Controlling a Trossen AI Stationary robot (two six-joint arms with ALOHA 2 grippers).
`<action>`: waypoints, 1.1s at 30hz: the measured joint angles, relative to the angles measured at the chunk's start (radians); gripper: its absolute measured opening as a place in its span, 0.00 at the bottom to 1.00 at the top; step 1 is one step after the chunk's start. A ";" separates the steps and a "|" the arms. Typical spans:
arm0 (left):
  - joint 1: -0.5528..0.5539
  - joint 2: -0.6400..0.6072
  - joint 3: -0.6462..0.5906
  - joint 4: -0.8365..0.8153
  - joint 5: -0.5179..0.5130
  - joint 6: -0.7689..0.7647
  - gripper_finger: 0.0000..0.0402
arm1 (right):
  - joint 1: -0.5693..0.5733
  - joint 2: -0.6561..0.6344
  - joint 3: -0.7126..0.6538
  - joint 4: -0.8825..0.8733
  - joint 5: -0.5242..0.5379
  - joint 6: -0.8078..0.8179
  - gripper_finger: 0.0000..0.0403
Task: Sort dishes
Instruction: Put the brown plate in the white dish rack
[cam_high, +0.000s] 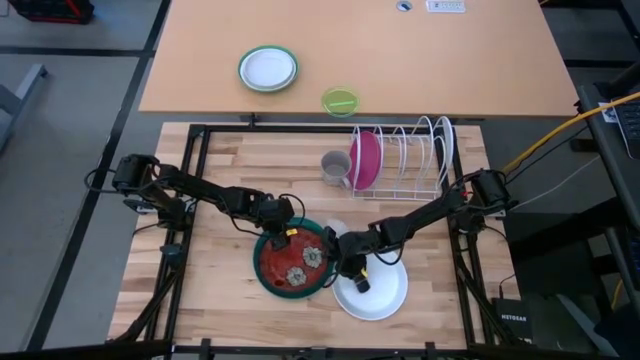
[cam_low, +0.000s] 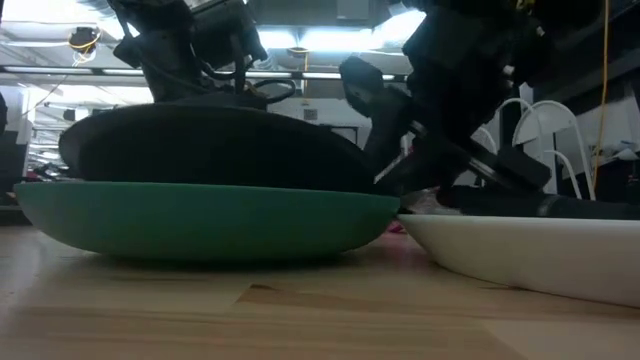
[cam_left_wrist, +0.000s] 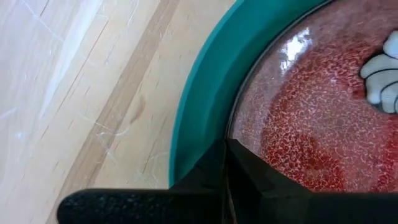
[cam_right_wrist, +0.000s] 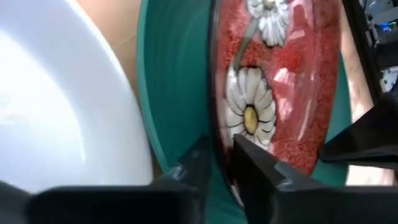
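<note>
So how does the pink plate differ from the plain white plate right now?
The pink plate stands on edge in the wire rack; the white plate lies flat on the wooden table. The pink plate sits far from both arms, while the white plate lies under the right gripper, beside the teal plate. Both are round and plain.

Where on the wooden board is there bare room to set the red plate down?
Bare wood lies left of the teal-green plate and between the grey mug and the board's left edge. It is crowded where the white plate, red patterned plate and both grippers (left, right) meet.
</note>
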 joint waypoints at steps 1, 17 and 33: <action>0.000 0.000 0.000 0.000 -0.001 0.000 0.02 | 0.000 0.000 0.005 -0.004 0.005 -0.009 0.10; 0.006 -0.056 -0.001 -0.010 0.065 0.007 0.02 | 0.000 -0.002 0.142 -0.175 0.015 -0.004 0.04; -0.167 -0.397 0.002 0.095 0.115 -0.152 0.02 | 0.000 -0.002 0.165 -0.216 0.015 -0.001 0.05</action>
